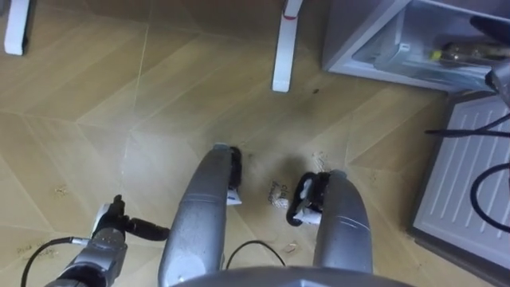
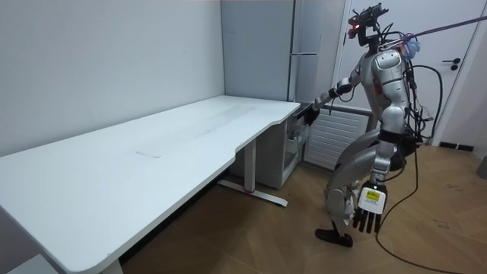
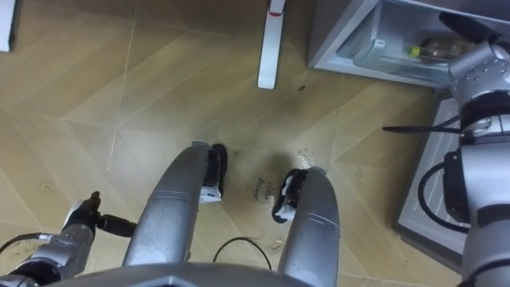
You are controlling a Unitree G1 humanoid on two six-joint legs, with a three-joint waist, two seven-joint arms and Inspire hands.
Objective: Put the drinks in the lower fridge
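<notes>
the right hand (image 2: 310,114) is dark and reaches out to the open lower fridge (image 3: 343,32). it is up by the front of the fridge, and i cannot tell if it is holding something or is loose. its arm is stretched out straight from the shoulder.

just by that hand, inside the lower fridge, a drink (image 3: 434,49) lies on its side. it is a brown bottle with a yellow bit at one end. i cannot tell if the hand touches it.

the left hand (image 2: 370,209) hangs down beside the robot's leg. its fingers (image 2: 365,223) are straight and point at the floor (image 1: 96,104), and they hold nothing.

the fridge door (image 1: 470,159) is swung open, and its white inside has lines on it. it is on the robot's right side, close to its foot.

the robot stands on the wood floor with its knees bent, facing the fridge. a big white desk (image 2: 152,152) stands on the room view's left, and its end is near the fridge. one white desk leg (image 1: 285,48) stands on the floor in front of the robot's feet.
</notes>
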